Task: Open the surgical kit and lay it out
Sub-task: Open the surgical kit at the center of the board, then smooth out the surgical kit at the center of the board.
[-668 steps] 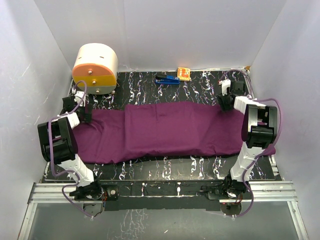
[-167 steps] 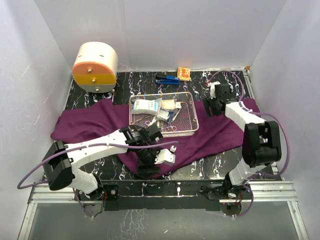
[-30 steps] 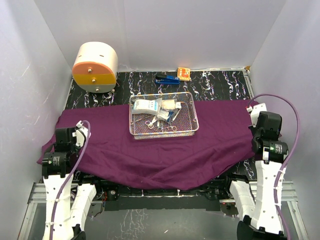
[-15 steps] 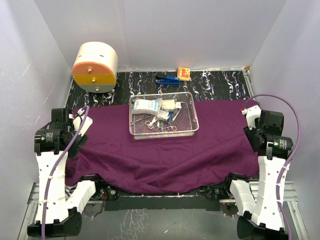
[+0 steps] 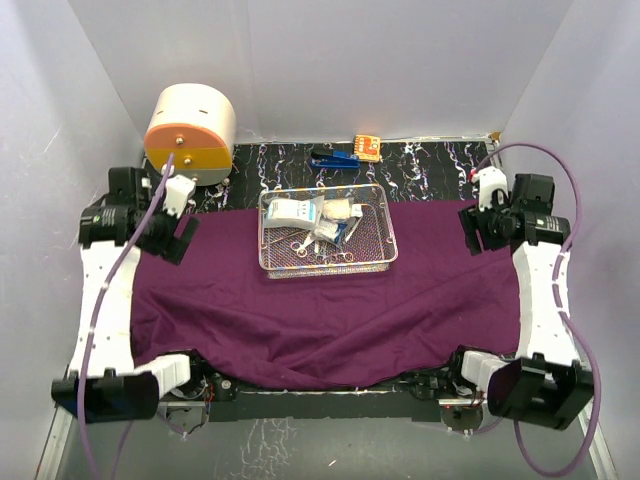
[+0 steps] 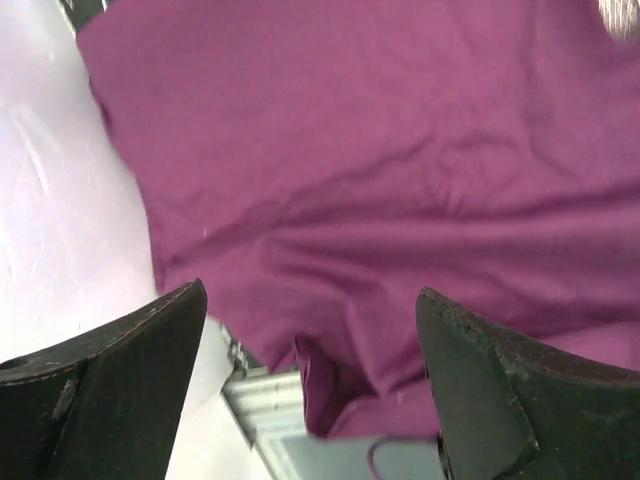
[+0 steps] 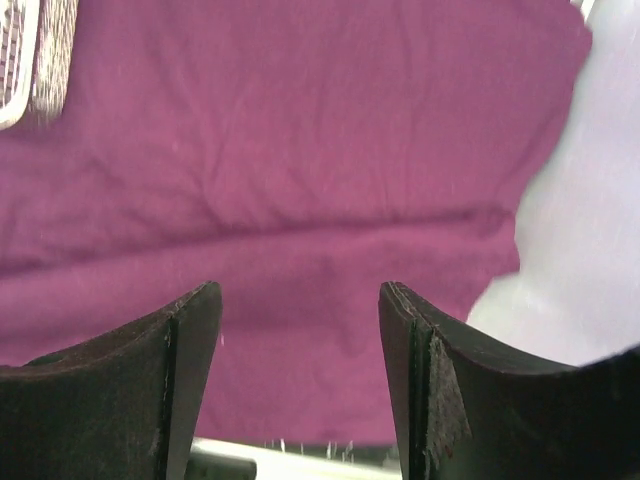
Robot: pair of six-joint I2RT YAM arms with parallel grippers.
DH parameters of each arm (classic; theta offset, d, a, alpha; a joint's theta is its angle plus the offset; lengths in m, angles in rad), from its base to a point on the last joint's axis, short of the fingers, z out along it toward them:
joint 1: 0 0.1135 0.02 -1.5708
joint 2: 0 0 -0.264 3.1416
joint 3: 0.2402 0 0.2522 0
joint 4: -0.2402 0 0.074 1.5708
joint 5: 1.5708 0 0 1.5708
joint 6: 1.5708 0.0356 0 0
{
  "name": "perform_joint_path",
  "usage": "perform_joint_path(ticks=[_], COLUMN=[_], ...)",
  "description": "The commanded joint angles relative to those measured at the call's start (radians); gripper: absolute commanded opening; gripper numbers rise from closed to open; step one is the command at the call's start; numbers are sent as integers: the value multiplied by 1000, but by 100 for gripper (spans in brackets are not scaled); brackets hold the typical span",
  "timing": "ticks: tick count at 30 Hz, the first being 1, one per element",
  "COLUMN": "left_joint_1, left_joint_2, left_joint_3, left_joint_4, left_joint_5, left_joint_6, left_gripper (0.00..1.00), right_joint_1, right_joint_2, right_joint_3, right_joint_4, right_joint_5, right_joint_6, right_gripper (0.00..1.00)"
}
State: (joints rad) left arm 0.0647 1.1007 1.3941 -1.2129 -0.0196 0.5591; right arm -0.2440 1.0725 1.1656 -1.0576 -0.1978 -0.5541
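The purple cloth wrap (image 5: pixel 330 300) lies spread flat over the table, its front edge hanging past the near rim. On it at the back middle stands the silver wire-mesh tray (image 5: pixel 383 247) with white packets (image 5: pixel 296 212) and small steel instruments (image 5: pixel 325 250) inside. My left gripper (image 5: pixel 182 232) hovers above the cloth's back left corner, jaws open with nothing between them; the left wrist view shows only wrinkled cloth (image 6: pixel 360 180) below. Above the cloth's back right corner my right gripper (image 5: pixel 472 228) also hangs open and empty, with cloth (image 7: pixel 300 150) beneath its fingers (image 7: pixel 185 380).
A cream-and-orange round drum (image 5: pixel 190 135) stands at the back left, close behind my left gripper. Small blue (image 5: pixel 335 158) and orange (image 5: pixel 367 147) items lie at the back middle. White walls close in both sides. The marbled black table (image 5: pixel 420 170) shows behind the cloth.
Both grippers have opened and let go of the cloth's corners, then lifted and moved from the front toward the back. The cloth has settled flat, its front edge draped over the table's near rim.
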Motion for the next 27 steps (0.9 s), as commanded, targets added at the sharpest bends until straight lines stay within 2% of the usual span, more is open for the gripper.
perform_joint_path(ticks=[1,5,10,17,27], left_joint_1=[7,8,18,41,59], left_joint_2=[162,311,447,612,743], left_joint_3=[-34,-142,-220,-259,-294], left_joint_4=[317,576,761,887,972], left_joint_5=[96,31,27,79,54], left_joint_6=[-125,-161,-176,-182,-161], left_gripper=[85,85,84,82,82], right_joint_1=[2,13,31,78,100], right_joint_2=[93,248,405,606,748], right_joint_3=[-12,-21,-31,-46,-127], right_joint_4=[358,511,651,750,830], right_joint_5=[-87,-55,-32,32,111], right_joint_6=[95,113,132,120,69], right_gripper=[63,62,60,56,46])
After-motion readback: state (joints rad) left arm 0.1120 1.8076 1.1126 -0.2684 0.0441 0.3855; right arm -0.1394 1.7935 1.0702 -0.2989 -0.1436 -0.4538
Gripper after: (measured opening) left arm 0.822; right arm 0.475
